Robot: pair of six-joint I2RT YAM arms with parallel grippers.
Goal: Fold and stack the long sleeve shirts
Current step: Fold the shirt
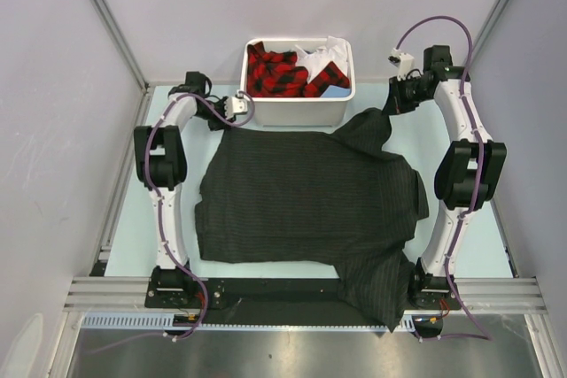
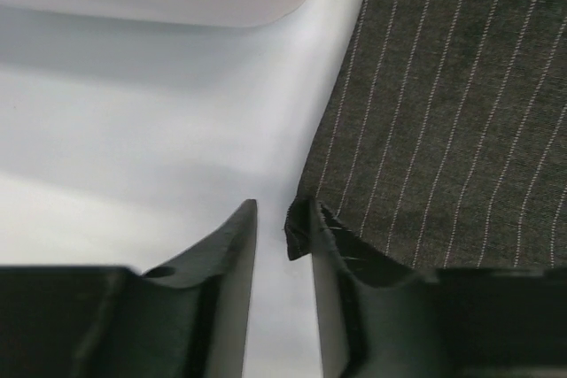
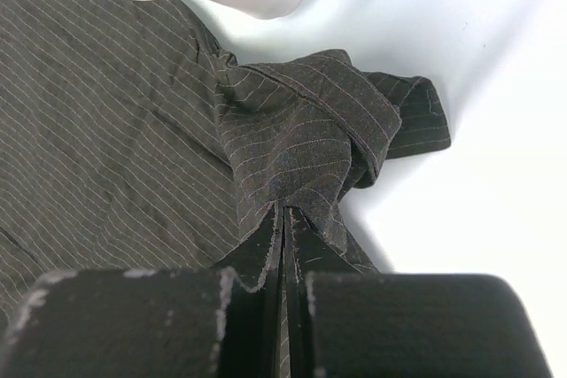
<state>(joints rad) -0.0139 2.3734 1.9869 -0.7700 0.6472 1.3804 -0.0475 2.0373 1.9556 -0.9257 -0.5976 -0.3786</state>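
The top view shows the shirt (image 1: pixel 306 196) only partly flat and the right gripper (image 3: pixel 283 216) clamped on a bunched fold; only the left wrist view shows the left gripper (image 2: pixel 273 219) narrowly parted, the cloth's corner touching 1 finger (image 2: pixel 341 307), lying between the two.

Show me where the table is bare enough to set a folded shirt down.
Bare strips of table: left of the left arm, and right of the right arm. Crowded middle: pinstriped shirt spans from white bin to near edge.
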